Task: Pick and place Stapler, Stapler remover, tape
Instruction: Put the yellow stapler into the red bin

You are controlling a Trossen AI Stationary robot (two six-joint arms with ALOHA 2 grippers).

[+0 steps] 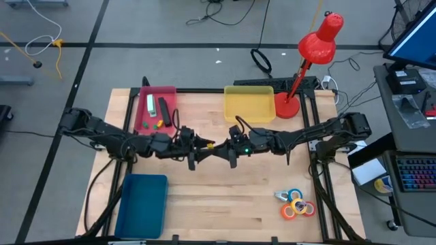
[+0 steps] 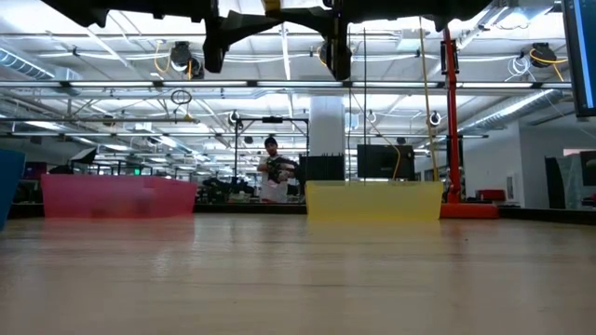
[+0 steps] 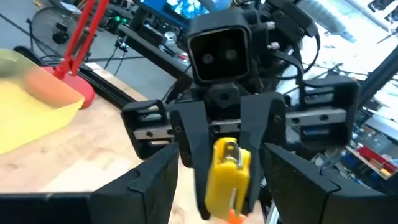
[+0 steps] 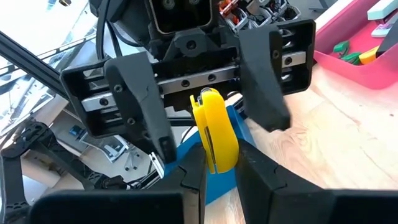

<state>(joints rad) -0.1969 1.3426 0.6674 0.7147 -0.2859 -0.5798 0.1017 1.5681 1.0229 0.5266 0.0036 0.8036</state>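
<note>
My two grippers meet nose to nose high above the middle of the table. My right gripper [image 1: 225,148] [image 4: 219,158] is shut on a small yellow stapler remover [image 4: 214,127], which also shows in the left wrist view [image 3: 227,171]. My left gripper [image 1: 197,147] [image 3: 221,158] is open; its fingers stand on either side of the remover without touching it. Several tape rolls [image 1: 296,204] lie flat at the near right. A white stapler [image 1: 150,103] lies in the pink tray [image 1: 139,117]. My right gripper pinches the remover's two flat sides [image 4: 217,163] between its two fingers [image 4: 252,177]. The fingers lie level and point toward the table's left. The remover's rounded riveted end [image 4: 206,99] sticks out past the fingertips toward my left gripper, lifted clear of the table.
A yellow tray [image 1: 248,103] stands at the far middle, a blue tray [image 1: 143,204] at the near left. A red desk lamp [image 1: 317,47] stands at the far right. The pink tray also holds a black item [image 1: 163,107] and small green and yellow bits.
</note>
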